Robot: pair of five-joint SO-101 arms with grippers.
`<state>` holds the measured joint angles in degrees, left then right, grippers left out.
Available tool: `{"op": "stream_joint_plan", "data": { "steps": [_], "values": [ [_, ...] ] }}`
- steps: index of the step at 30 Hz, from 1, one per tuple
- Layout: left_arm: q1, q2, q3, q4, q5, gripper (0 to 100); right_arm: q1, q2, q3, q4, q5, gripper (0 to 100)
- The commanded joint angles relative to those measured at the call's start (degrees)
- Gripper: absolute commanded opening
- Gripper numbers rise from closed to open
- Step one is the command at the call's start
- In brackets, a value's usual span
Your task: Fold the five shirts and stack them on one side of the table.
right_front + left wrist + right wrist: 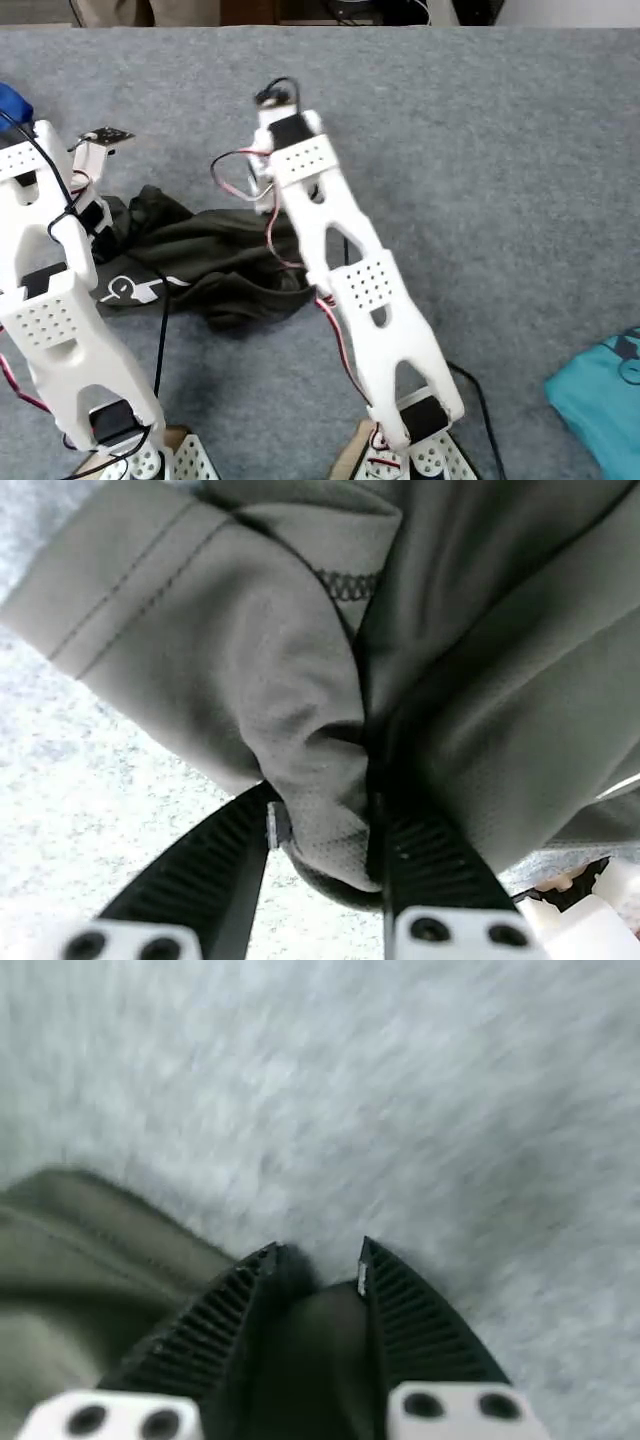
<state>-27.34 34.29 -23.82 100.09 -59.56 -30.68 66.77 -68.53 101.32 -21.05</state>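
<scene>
Left wrist view shows the left hand (pixel 325 855) nipped nearly closed on a bunched fold of the olive shirt (pixel 250 680), which spreads away beyond its fingertips. The right hand (pixel 318 1260) pinches another dark edge of that shirt, down at the grey worktop (pixel 450 1110). A teal shirt (pixel 600 395) lies well apart from both hands.

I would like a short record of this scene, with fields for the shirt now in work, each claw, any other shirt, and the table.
Shirt in work: dark olive shirt, crumpled and not folded, lying between the two arms
Left claw: shut on a bunch of the shirt's cloth
Right claw: shut on dark cloth at the shirt's edge, low over the table
Other shirt: teal shirt, partly in view on the right arm's side
Table: grey, carpet-like cover
</scene>
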Motion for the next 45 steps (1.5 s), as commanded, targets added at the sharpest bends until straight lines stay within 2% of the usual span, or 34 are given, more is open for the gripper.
{"op": "stream_joint_plan", "data": {
  "steps": [1, 7, 12, 19, 31, 34, 36, 40, 45],
  "values": [
    [-0.44, -3.38, -1.85, 0.79, 0.35, 15, -1.71, -9.27, 10.42, 1.14, 0.44, 12.7],
    [-0.53, -3.38, -1.85, 0.79, 0.35, 15, -1.45, -20.88, 28.35, 1.14, 0.97, 12.4],
    [-0.35, -3.38, -1.93, 0.70, 0.35, 15, -3.91, -28.97, 43.21, 1.14, 3.78, 12.3],
    [-0.35, -3.38, -1.93, 0.70, 0.35, 15, -7.08, -32.57, 53.93, 1.05, 3.78, 12.3],
    [-0.35, -3.38, -1.93, 0.70, 0.35, 15, -7.60, -32.40, 52.53, 0.62, 3.52, 11.6],
    [-0.35, -3.38, -1.93, 0.70, 0.35, 15, -7.96, -32.40, 52.62, -0.62, 3.52, 1.0],
    [-0.35, -3.38, -1.93, 0.70, 0.35, 15, -7.69, -32.40, 52.26, -1.49, 3.52, 1.6],
    [-0.44, -3.38, -2.02, 0.70, 0.35, 15, -5.67, -32.75, 49.10, -1.58, 2.55, 0.5],
    [-0.44, -3.38, -1.93, 0.70, 0.35, 15, -0.31, -32.75, 37.85, -1.23, 0.70, 0.5]
  ]
}}
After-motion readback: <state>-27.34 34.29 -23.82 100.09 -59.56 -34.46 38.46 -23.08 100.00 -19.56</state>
